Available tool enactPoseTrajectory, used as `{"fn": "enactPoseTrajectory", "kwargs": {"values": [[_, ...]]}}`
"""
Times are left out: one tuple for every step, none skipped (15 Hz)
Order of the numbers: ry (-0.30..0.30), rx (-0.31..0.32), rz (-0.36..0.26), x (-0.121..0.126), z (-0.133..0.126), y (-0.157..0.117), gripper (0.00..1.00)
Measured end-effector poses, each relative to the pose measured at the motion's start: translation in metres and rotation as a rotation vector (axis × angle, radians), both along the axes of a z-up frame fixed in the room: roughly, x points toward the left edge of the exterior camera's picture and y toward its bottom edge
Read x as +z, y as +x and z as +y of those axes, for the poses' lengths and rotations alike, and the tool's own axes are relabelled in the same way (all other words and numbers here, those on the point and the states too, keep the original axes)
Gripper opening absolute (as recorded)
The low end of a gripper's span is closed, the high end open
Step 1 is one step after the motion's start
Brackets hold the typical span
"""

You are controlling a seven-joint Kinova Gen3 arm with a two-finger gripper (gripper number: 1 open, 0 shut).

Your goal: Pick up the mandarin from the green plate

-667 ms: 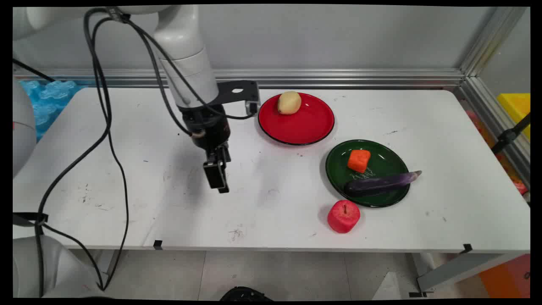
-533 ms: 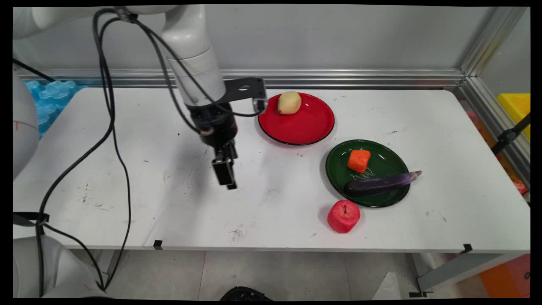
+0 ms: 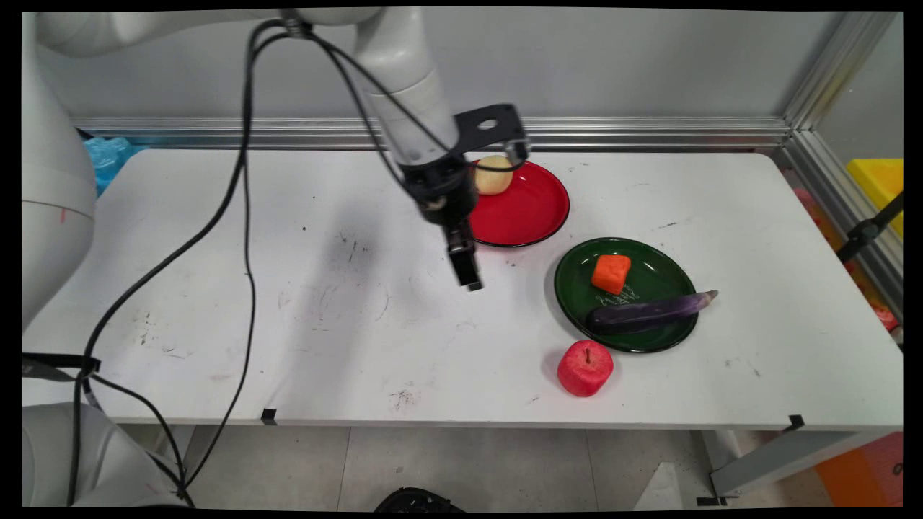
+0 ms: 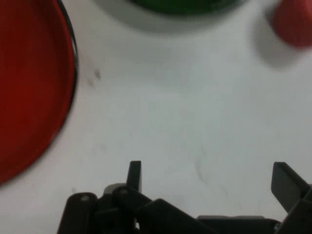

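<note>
Gripper [image 3: 469, 277] hangs over bare table [image 3: 288, 288], pointing down, just off the near-left rim of the red plate [image 3: 533, 209]. Hand view: fingers [image 4: 134, 173] spread wide, nothing btwn them, only white tabletop under the gap. It's touching nothing and holding nothing.

Nearest thing is that red plate; in the hand view its black-edged rim [image 4: 29, 87] curves along the left side, close to one finger but apart from it. On the plate's far side sits a pale yellow potato-like piece [image 3: 497, 176], partly behind the wrist in the main view.

To the right, well clear of the gripper, is the green plate [image 3: 570, 288]. An orange cube [image 3: 611, 273] sits on it twd the back. An eggplant [image 3: 649, 311] lies across the front w/ its tip poking out past the right rim. Just beside the green plate's near edge, on the table itself, stands a red apple [image 3: 585, 367], upright, stem up. The hand view catches the apple [image 4: 295, 22] at top right and a sliver of green plate [image 4: 185, 4] at the top edge.

Surface: white top, flat, w/ scuffs and dark smudges, esp. left of centre.

Room: grey wall behind, aluminium rail [image 3: 649, 132] along the back and the right side. Black cables [image 3: 245, 216] droop from the arm. Something blue [image 3: 108, 155] shows past the far-left corner and a yellow box [image 3: 876, 180] past the right rail.
</note>
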State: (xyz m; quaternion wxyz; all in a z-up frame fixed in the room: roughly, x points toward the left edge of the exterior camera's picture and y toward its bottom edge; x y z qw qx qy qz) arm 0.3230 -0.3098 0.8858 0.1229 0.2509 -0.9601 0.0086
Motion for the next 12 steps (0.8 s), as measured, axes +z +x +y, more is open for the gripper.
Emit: {"fn": "enactPoseTrajectory", "kwargs": {"values": [[-0.019,0.005,0.013,-0.001,-0.007,-0.009,1.00],[-0.036,0.006,0.025,-0.002,-0.014,-0.017,1.00],[-0.055,0.005,0.038,-0.003,-0.021,-0.026,1.00],[-0.073,0.004,0.051,-0.004,-0.028,-0.035,1.00],[-0.091,0.002,0.063,-0.006,-0.035,-0.043,1.00],[-0.106,-0.001,0.074,-0.008,-0.041,-0.050,1.00],[-0.123,-0.008,0.087,-0.010,-0.048,-0.058,1.00],[-0.137,-0.015,0.098,-0.013,-0.054,-0.066,1.00],[-0.146,-0.024,0.107,-0.016,-0.059,-0.072,1.00],[-0.156,-0.039,0.115,-0.020,-0.064,-0.078,1.00],[-0.164,-0.054,0.122,-0.024,-0.069,-0.084,1.00],[-0.170,-0.071,0.126,-0.029,-0.073,-0.089,1.00]]}}
